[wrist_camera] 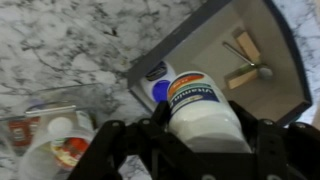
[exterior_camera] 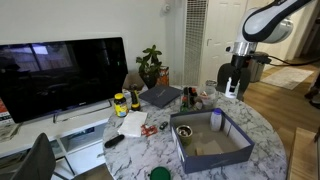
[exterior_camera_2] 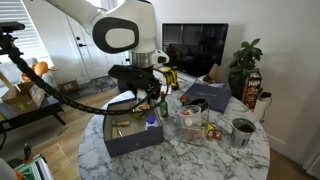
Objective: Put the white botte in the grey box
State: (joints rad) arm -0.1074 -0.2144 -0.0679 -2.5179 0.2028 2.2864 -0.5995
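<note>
The white bottle [wrist_camera: 203,112], with an orange and blue label, is held between the black fingers of my gripper [wrist_camera: 200,135]. In the wrist view it hangs above the marble table, just off a corner of the grey box [wrist_camera: 200,45]. The box has blue-grey walls and a tan inside with small wooden pieces [wrist_camera: 245,58] lying in it. In both exterior views the gripper [exterior_camera: 232,88] [exterior_camera_2: 150,100] is raised above the round table beside the box [exterior_camera: 180,138] [exterior_camera_2: 122,145]. A small blue-capped bottle [wrist_camera: 158,86] stands at the box corner.
A clear plastic tub [wrist_camera: 45,140] with small items sits on the marble next to the box. A flat dark object [exterior_camera: 160,96], a yellow bottle [exterior_camera: 120,103], a potted plant [exterior_camera: 150,66] and a metal cup [exterior_camera_2: 241,130] are on the table. A TV [exterior_camera: 60,75] stands behind.
</note>
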